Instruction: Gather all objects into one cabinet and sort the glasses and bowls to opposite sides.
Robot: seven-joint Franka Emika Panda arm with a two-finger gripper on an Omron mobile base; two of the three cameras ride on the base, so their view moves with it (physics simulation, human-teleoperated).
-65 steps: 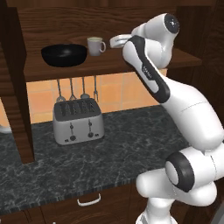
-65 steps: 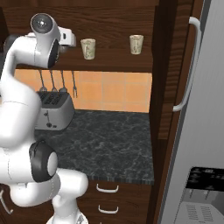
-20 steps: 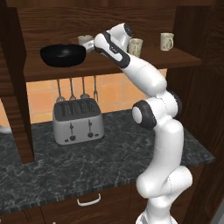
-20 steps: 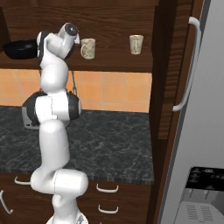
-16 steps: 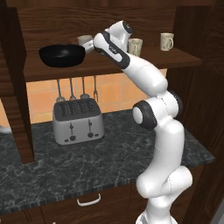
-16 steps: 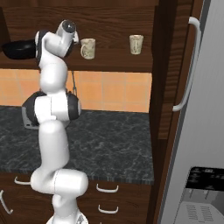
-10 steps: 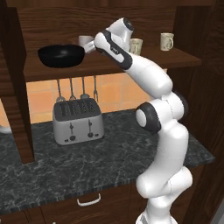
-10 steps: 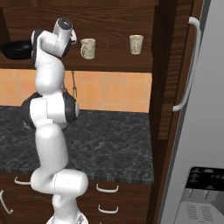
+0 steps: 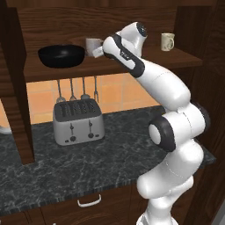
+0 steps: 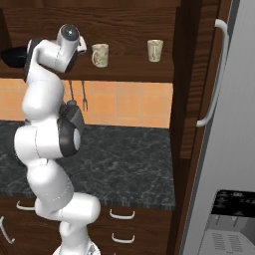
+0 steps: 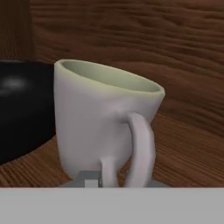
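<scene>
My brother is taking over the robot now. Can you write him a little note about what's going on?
Gripper: jaws closed at the pale grey mug, apparently on its handle; the fingertips are hidden.
Things: the mug stands on the cabinet shelf just right of the black bowl. Two cream cups stand further right on the same shelf.
Done: everything is already in one cabinet, with the bowl at the left end.
Left: probably move the mug over to the cups, away from the bowl.

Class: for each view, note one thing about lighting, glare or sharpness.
Left base view: a soft glare streak on the black bowl. Right base view: the cabinet interior is dim. Hand view: the grey mug looms close, soft-edged and skewed.
</scene>
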